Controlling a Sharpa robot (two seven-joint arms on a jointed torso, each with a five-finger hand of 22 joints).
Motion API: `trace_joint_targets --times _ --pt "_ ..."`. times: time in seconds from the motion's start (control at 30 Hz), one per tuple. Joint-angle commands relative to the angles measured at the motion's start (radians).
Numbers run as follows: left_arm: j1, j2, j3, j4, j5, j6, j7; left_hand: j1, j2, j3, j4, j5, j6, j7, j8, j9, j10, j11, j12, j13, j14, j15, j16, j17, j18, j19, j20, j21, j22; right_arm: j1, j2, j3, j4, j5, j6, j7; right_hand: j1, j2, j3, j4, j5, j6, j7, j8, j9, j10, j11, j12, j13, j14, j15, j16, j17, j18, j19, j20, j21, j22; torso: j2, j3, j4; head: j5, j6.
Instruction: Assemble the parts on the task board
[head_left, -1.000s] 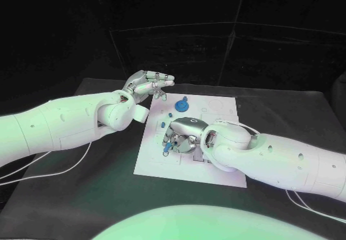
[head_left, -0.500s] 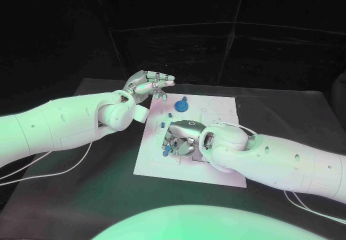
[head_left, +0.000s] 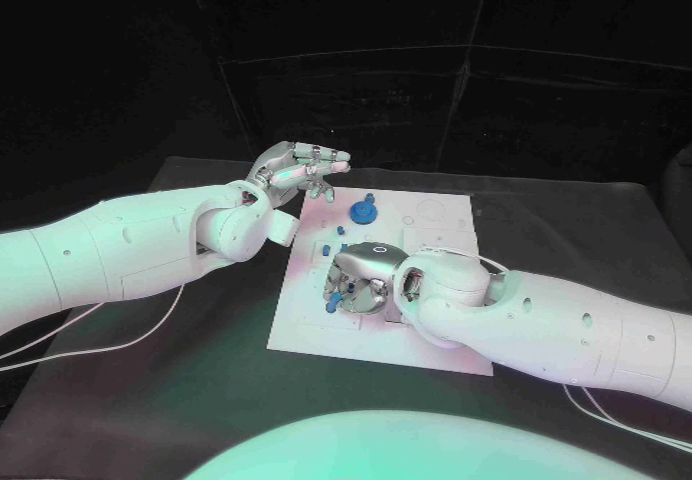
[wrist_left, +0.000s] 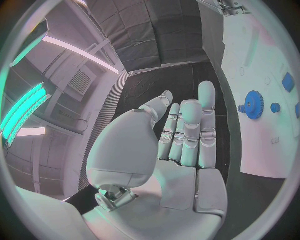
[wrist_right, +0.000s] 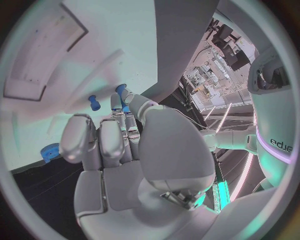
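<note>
The white task board (head_left: 433, 215) lies in the middle of the black table. On its far part stands a blue gear (head_left: 364, 211), which the left wrist view also catches as the blue gear (wrist_left: 253, 104). Small blue pegs (head_left: 327, 247) stand beside my right hand. My right hand (head_left: 361, 280) is low over the board's left middle, its fingertips pinching a small blue part (head_left: 335, 298), seen between thumb and fingers as the blue part (wrist_right: 120, 91). My left hand (head_left: 300, 168) hangs raised off the board's far left corner, fingers apart, holding nothing.
Another blue peg (wrist_right: 94, 102) stands on the board just beyond my right fingertips. Recessed slots (wrist_right: 37, 55) mark the board's surface. A white cable (head_left: 101, 345) runs over the table beneath my left arm. Bare black table (head_left: 577, 215) surrounds the board.
My right hand and forearm have slid a little to the left and toward the near edge over the board, still pinching the blue part. The left hand has stayed put.
</note>
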Motion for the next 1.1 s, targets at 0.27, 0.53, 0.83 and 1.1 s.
trace_joint_targets --times 0.27,0.53,0.83,1.1 --pt "0.001 0.0 0.001 0.002 0.003 0.012 0.0 0.003 0.006 -0.001 -0.006 0.003 -0.007 0.001 0.007 0.0 -0.009 0.003 0.006 0.0 -0.009 -0.001 0.0 -0.004 0.014 0.006 0.003 -0.005 -0.002 -0.001 0.008 -0.019 0.013 -0.071 0.016 -0.035 -0.046 -0.026 -0.007 0.01 0.016 -0.03 0.021 -0.023 -0.008 -0.031 0.019 -0.032 -0.006 0.015 0.014 -0.008 -0.006 0.007 -0.012 0.007 -0.007 -0.007 0.0 -0.0003 0.0003 0.0 0.0" --pt "0.001 0.0 0.001 0.002 0.003 0.013 -0.001 0.003 0.006 -0.001 -0.006 0.003 -0.007 0.001 0.007 0.0 -0.009 0.003 0.006 0.0 -0.009 -0.001 0.0 -0.004 0.014 0.006 0.003 -0.005 -0.002 -0.001 0.012 -0.023 0.016 -0.074 -0.012 -0.034 -0.092 -0.065 -0.031 0.029 0.035 -0.115 0.032 -0.031 -0.021 -0.088 0.038 -0.056 -0.015 0.015 0.029 -0.003 -0.003 0.012 -0.027 0.022 -0.023 -0.035 0.0 -0.0001 0.0 0.0 0.0" --pt "0.001 -0.001 0.001 0.002 0.003 0.016 -0.004 0.004 0.006 -0.001 -0.007 0.003 -0.007 0.001 0.007 0.0 -0.01 0.003 0.006 -0.001 -0.009 -0.001 0.0 -0.005 0.014 0.006 0.003 -0.005 -0.002 -0.003 -0.003 -0.024 0.026 -0.066 -0.155 -0.015 -0.101 -0.079 -0.117 0.039 0.035 -0.227 0.031 -0.028 -0.02 -0.204 0.044 -0.05 -0.015 -0.024 0.035 -0.065 -0.111 0.037 -0.089 0.026 -0.104 -0.167 -0.001 0.0008 -0.001 -0.002 0.002" --pt "0.001 -0.003 0.001 0.001 0.003 0.018 -0.006 0.004 0.006 -0.001 -0.007 0.003 -0.007 0.001 0.007 0.0 -0.01 0.003 0.006 -0.001 -0.009 -0.001 0.0 -0.005 0.014 0.006 0.003 -0.005 -0.002 -0.005 -0.062 -0.024 0.065 -0.034 -0.311 0.034 -0.074 -0.065 -0.187 0.039 0.079 -0.248 0.037 -0.024 -0.017 -0.24 0.047 -0.015 -0.011 -0.028 0.037 -0.077 -0.135 0.042 -0.095 0.028 -0.127 -0.198 -0.002 0.0019 -0.0044 -0.009 0.006"
